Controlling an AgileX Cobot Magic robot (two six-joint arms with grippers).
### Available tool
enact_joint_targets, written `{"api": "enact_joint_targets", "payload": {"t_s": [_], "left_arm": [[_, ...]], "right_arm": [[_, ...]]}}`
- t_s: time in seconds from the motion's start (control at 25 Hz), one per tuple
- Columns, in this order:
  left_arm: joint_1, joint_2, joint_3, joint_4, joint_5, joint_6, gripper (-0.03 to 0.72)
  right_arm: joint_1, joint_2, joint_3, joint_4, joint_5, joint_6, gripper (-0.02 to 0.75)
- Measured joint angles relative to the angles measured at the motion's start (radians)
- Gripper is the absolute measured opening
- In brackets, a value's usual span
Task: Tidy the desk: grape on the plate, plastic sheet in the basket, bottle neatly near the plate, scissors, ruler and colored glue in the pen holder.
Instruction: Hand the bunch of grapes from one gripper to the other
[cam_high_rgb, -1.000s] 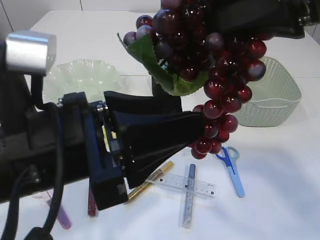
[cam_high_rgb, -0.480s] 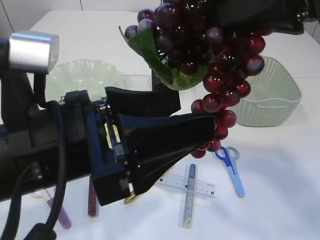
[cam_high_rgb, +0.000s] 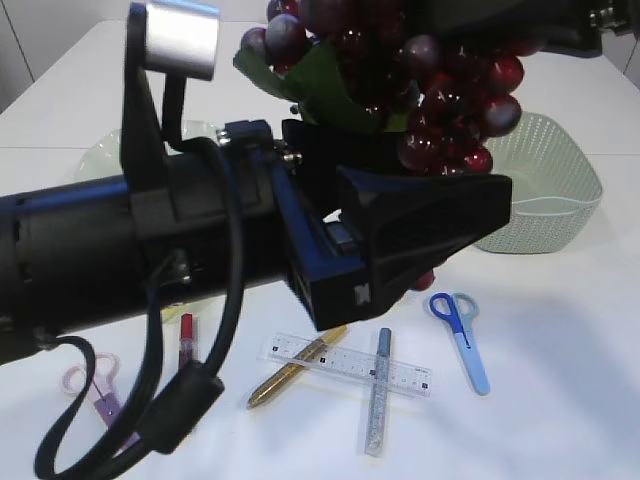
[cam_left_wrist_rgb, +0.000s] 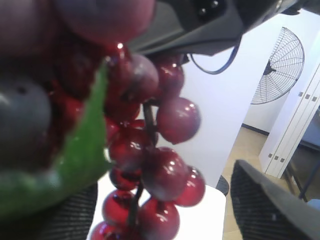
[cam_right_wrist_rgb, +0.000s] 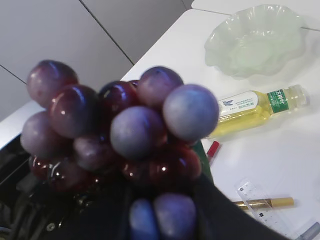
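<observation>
Blocking plate, left arm; grape top cropped.

my white table holds many things. a pale green basket sits at the back right. blue scissors lie in front of it. a clear ruler lies across a gold glue pen and a silver glue pen. a red glue pen and pink scissors lie on the left. a green plate sits farther off, with a yellow bottle lying near it.
</observation>
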Motion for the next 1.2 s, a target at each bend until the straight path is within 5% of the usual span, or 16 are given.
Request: {"api": "enact_joint_targets", "payload": {"t_s": [0.72, 1.08, 1.2], "left_arm": [[-0.002, 0.158, -0.180, -0.004, 0.023, -0.001, 0.572], [-0.002, 0.161, -0.180, -0.001, 0.028, -0.002, 0.259], [-0.002, 0.161, -0.180, -0.001, 0.032, -0.002, 0.207]], "right_arm": [[0.000, 0.000, 0.000, 0.024, 0.000, -0.020, 0.193], [0.000, 0.000, -0.005, -0.009, 0.000, -0.020, 0.193], [0.000, 0.000, -0.006, -0.014, 0.000, -0.020, 0.193]]}}
